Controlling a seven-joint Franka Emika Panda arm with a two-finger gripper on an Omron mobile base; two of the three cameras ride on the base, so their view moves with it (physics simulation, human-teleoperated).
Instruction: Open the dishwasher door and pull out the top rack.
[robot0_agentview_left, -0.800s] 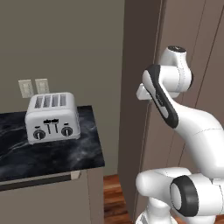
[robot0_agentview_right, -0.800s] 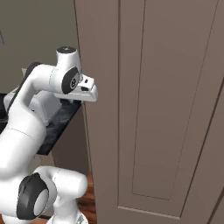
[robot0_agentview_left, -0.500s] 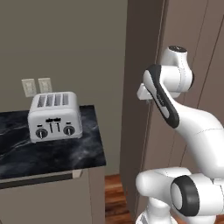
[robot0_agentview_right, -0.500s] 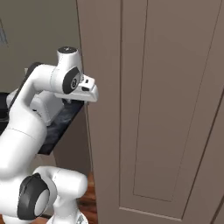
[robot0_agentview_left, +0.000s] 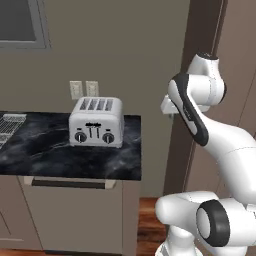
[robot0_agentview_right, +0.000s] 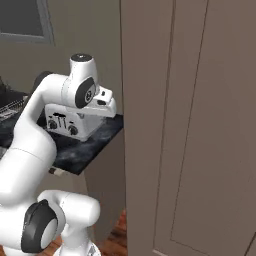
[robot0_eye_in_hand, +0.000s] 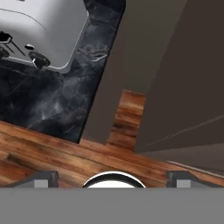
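While aimed floorward: my gripper has its fingers spread wide, holding nothing
Toaster: centre-left, on the black marble counter
Tall cabinet: right half of the right base view

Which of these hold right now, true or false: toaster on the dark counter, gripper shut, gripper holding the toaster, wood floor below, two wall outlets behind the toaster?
1. The toaster sits on the dark marble counter. True.
2. The gripper is shut. False: its fingertips stand wide apart.
3. The gripper grips the toaster. False: it holds nothing, hanging over the wood floor.
4. Two outlets are on the wall behind the toaster. True.
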